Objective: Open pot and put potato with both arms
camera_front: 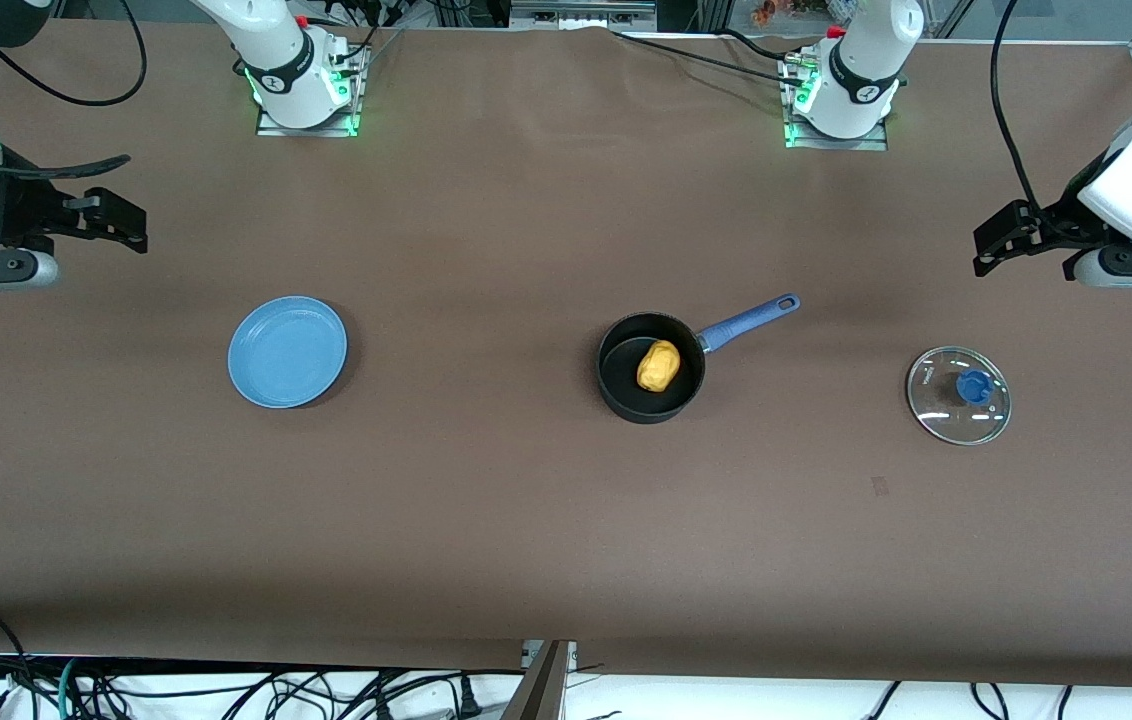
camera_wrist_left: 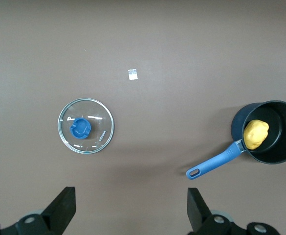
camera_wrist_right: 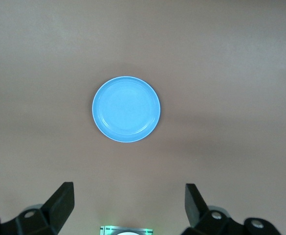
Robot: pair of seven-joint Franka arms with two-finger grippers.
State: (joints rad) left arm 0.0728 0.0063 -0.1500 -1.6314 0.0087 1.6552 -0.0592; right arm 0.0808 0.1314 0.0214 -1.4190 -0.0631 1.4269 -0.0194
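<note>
Looks basically done: potato (camera_front: 658, 365) sits in the open pot (camera_front: 648, 400), handle pointing about 2 o'clock at the left tool (camera_front: 1011, 243), lid (camera_front: 958, 395) nearby. Both tools hang spread, right tool (camera_front: 116, 222) empty.

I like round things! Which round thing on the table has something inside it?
The black pot: the yellow potato sits inside it. The blue plate has nothing on it, and the glass lid lies flat on the table.

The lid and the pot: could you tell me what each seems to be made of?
The lid, lying on the table toward the left arm's end, looks like clear glass with a metal rim: the tabletop shows through it, and its blue knob looks plastic. The pot, with the potato in it, looks like matte black coated metal; its blue handle may be plastic.
</note>
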